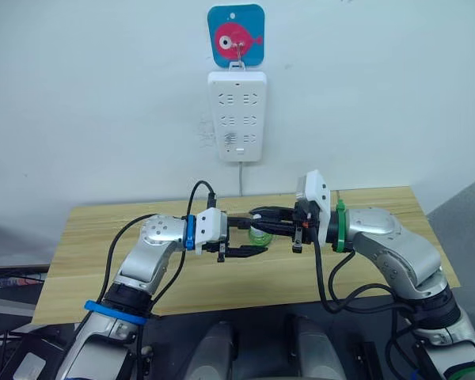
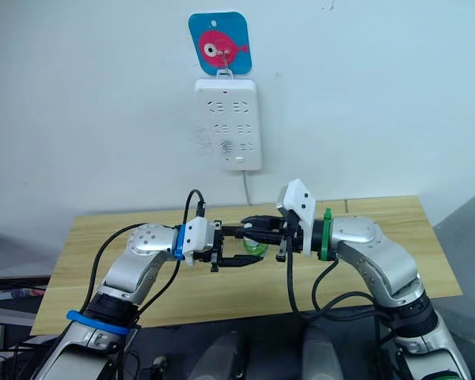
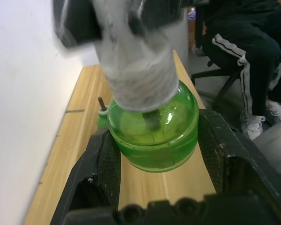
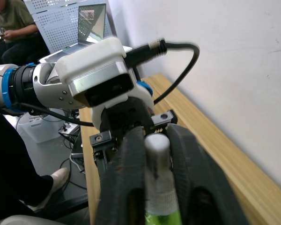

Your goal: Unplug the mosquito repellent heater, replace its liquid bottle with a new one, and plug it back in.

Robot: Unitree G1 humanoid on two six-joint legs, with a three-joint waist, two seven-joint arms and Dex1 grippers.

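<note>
Above the wooden table (image 1: 103,261), the left gripper (image 1: 245,237) clasped the green liquid bottle (image 3: 152,136) while the right gripper (image 1: 273,220) clenched the white cap (image 3: 138,70) at its neck. The bottle swap appeared under way; next, the two needed twisting apart. The power strip (image 1: 237,115) hung above.

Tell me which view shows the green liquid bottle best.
The left wrist view: the green liquid bottle sits large between the left gripper fingers, its white threaded top visible. The eye views show a small green patch; the right wrist view shows its white neck.
</note>
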